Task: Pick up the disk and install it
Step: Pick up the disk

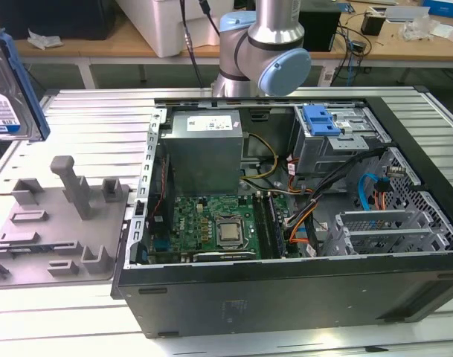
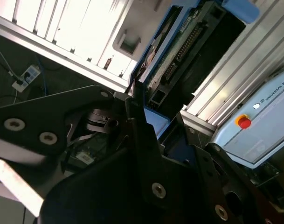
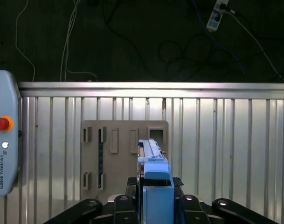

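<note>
The black gripper pinches the disk by its blue plastic frame, the flat silver slab standing edge-on. It hangs above the ribbed aluminium table (over a grey moulded tray), well apart from the open computer case.

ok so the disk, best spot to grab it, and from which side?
Grip the disk by one long side, pressing its two flat faces, coming in from that side. It is thin and flat, so the faces give a square clamp, and the far side is likely left free for the drive cage. The tool holds it that way now.
</note>
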Robot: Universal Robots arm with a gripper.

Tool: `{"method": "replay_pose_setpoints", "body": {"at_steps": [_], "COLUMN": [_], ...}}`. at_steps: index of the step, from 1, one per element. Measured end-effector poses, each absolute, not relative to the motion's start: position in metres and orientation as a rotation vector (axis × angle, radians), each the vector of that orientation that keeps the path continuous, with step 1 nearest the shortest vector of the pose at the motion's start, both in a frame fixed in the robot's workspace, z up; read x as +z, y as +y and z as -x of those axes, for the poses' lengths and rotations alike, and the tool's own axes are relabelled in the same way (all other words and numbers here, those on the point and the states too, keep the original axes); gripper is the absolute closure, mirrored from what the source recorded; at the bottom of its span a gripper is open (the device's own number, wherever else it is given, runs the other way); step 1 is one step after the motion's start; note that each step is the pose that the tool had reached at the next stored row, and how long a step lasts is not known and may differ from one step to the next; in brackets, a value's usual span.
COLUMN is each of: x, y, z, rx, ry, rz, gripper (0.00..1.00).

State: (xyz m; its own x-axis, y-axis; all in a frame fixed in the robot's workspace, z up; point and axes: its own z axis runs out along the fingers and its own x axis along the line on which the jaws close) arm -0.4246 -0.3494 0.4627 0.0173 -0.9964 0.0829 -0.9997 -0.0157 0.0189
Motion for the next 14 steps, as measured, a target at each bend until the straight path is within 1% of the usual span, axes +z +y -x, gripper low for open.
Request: {"method": "replay_pose_setpoints", "body": {"at_steps": [14], "x": [0.4666], "y": [-0.3494], "z": [0.4229], "rx": [0.068], "ry": [-2.153], "rz": [-2.189], "gripper": [0.63]}}
